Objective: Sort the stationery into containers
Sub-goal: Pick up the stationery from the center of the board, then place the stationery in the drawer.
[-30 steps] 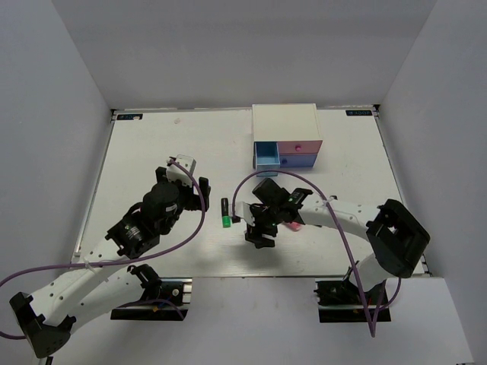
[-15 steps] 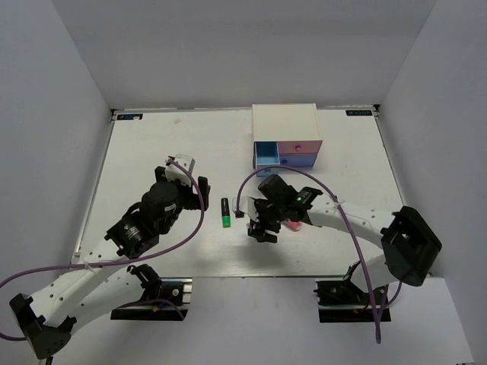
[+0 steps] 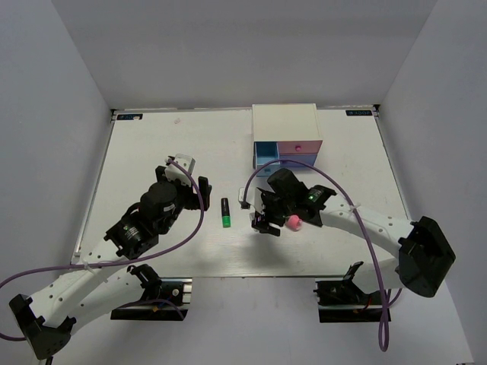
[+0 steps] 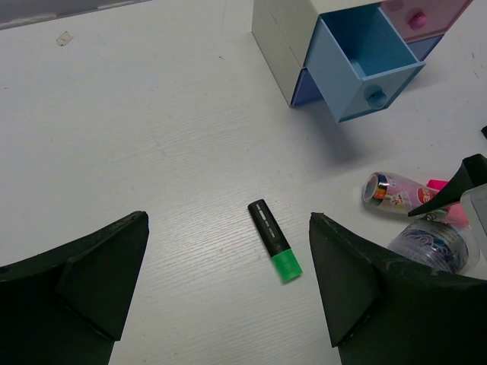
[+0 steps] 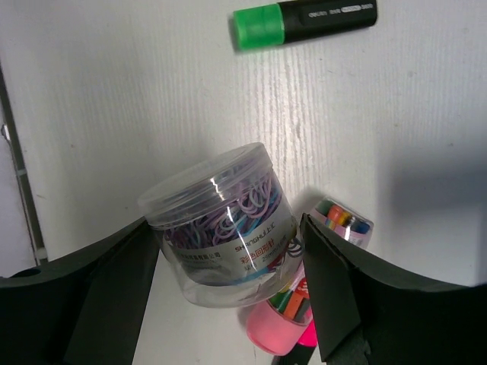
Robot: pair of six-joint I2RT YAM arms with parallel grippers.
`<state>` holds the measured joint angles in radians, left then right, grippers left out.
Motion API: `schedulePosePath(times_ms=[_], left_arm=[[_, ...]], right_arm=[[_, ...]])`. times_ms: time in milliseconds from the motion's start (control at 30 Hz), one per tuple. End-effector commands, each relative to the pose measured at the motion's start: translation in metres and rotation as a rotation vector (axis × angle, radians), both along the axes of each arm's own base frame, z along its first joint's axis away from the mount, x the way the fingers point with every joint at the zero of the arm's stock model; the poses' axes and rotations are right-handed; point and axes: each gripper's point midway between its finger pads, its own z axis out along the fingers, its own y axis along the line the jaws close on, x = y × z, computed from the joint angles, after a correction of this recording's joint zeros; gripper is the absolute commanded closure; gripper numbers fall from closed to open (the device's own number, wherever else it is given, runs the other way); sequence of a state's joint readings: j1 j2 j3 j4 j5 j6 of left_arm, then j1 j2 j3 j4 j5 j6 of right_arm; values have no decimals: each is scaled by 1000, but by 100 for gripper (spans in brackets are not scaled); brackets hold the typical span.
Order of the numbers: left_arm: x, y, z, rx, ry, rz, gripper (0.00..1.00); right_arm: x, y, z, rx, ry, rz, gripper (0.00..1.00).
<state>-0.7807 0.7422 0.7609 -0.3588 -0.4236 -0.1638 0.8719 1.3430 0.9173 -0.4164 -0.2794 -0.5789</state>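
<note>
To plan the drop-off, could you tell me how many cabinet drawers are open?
1: the light blue drawer, pulled out on the white cabinet's left side. The pink drawer and the violet-blue drawer below it are shut.

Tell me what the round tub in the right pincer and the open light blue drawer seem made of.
The tub: clear glossy plastic, probably; highlights streak its wall and purple paper clips show through. The drawer: opaque light blue, smooth and matt, likely plastic; thin even walls, though painted board cannot be excluded.
</note>
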Motion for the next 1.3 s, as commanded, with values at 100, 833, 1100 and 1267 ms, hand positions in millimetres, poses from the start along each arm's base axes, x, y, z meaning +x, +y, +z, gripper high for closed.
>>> schedulePosePath(times_ms=[100, 833, 1100, 1267], left_arm=[[0, 0, 4, -10, -17, -10, 3], [-1, -4, -3, -1, 0, -27, 3], [-2, -5, -3, 5, -1, -39, 3], [-1, -6, -5, 12, 6, -39, 3]], right_arm=[[46, 6, 63, 105, -214, -102, 78], [212, 2, 167, 199, -535, -387, 80], [234, -11, 148, 198, -400, -338, 75], [231, -13, 137, 183, -318, -258, 71]])
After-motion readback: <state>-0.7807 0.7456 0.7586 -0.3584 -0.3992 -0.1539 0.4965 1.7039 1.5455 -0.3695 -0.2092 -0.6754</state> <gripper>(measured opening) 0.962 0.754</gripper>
